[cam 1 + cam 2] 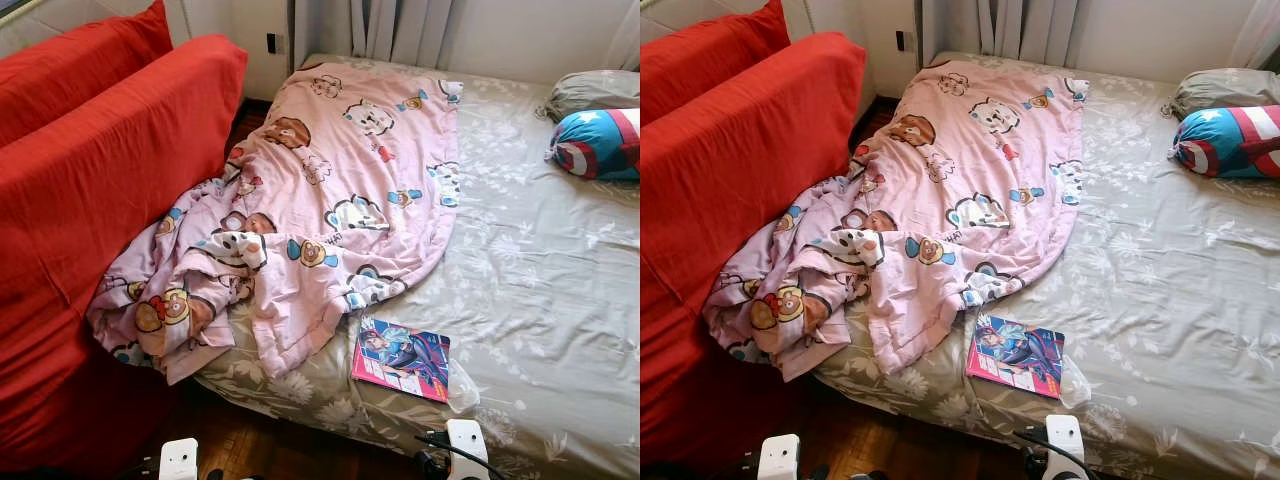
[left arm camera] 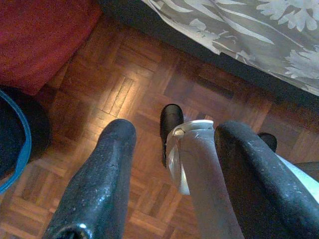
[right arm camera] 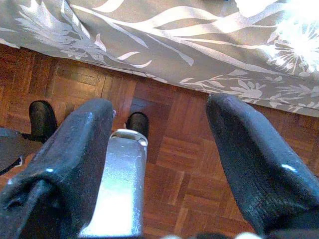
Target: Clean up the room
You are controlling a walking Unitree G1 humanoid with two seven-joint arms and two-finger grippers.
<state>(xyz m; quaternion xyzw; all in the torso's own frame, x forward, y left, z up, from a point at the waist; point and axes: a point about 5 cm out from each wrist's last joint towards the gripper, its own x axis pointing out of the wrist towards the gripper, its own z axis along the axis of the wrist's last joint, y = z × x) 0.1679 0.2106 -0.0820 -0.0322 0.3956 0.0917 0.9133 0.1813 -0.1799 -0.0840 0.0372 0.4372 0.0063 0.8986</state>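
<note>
A pink cartoon-print blanket (image 1: 330,200) lies rumpled across the left side of the bed (image 1: 540,300), and its lower end spills off the edge against the red cushions (image 1: 90,190). A colourful magazine (image 1: 402,358) lies flat on the grey floral sheet near the bed's front edge. My left gripper (image 2: 177,130) hangs open over the parquet floor with nothing between its fingers. My right gripper (image 3: 162,107) also hangs open and holds nothing, just in front of the bed's hanging sheet (image 3: 199,40).
A blue, red and white star pillow (image 1: 600,142) and a grey pillow (image 1: 595,92) lie at the bed's far right. Big red cushions stand on the left. Only a narrow strip of parquet (image 1: 270,445) lies between them and the bed. A dark round thing with a blue rim (image 2: 15,139) sits on the floor.
</note>
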